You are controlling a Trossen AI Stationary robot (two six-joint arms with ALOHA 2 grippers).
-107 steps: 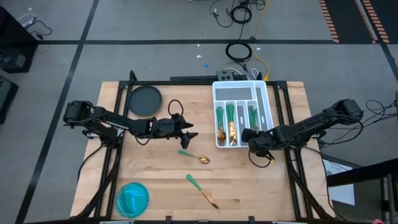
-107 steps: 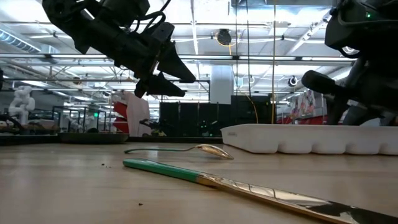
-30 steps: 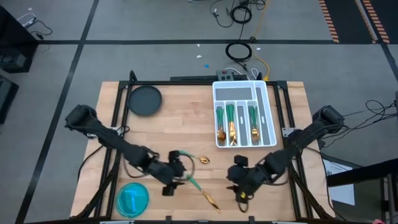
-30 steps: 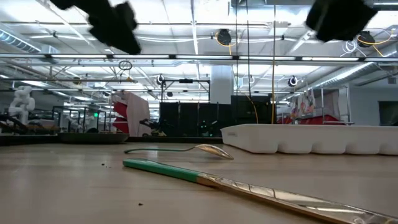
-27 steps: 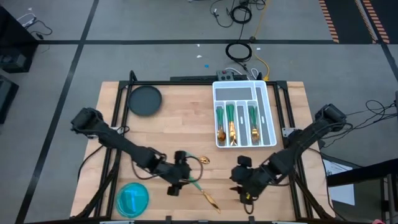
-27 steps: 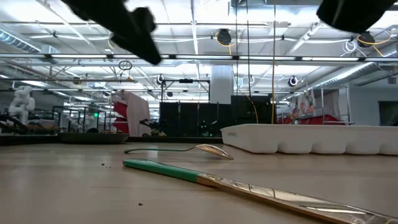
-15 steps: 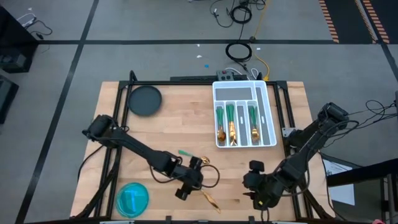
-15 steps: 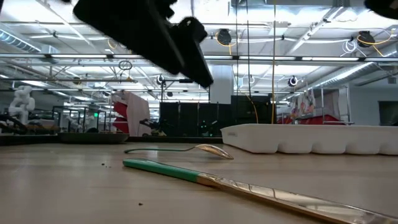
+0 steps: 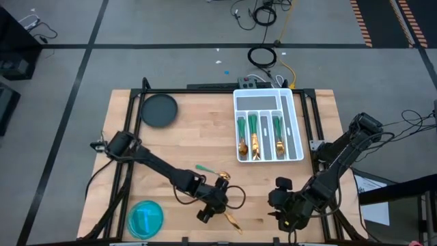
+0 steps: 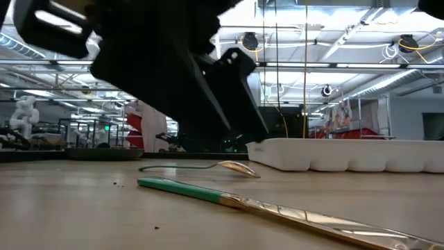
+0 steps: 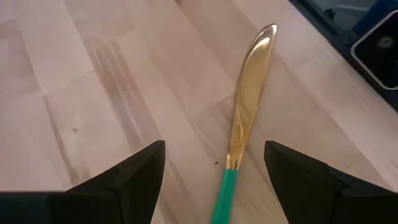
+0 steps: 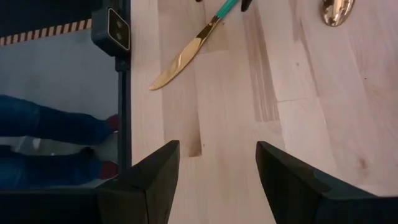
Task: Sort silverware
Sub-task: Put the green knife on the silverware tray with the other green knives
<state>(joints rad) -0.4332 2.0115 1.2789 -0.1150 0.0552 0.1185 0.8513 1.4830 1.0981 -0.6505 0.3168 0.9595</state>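
Observation:
A knife with a gold blade (image 9: 233, 222) and a teal handle (image 11: 222, 194) lies flat near the table's near edge; it also shows in the low view (image 10: 229, 198). My left gripper (image 9: 210, 209) hovers open above it, one finger on each side of the handle (image 11: 214, 152), touching nothing. A teal-handled spoon (image 9: 205, 169) lies flat just beyond it (image 10: 208, 167). More silverware (image 9: 256, 133) lies in the white tray (image 9: 285, 102). My right gripper (image 9: 282, 210) is open above bare wood (image 12: 216, 149), to the knife's right.
A blue bowl (image 9: 145, 219) sits at the near left corner and a dark plate (image 9: 158, 109) at the far left. The table's near edge (image 12: 124, 93) is close to the knife. A person's legs in blue trousers (image 12: 37, 124) show beyond that edge.
My left gripper has moved toward the table's right and near edge and come down over the knife's handle. My right gripper has drifted toward the near edge. The knife and spoon have stayed where they were.

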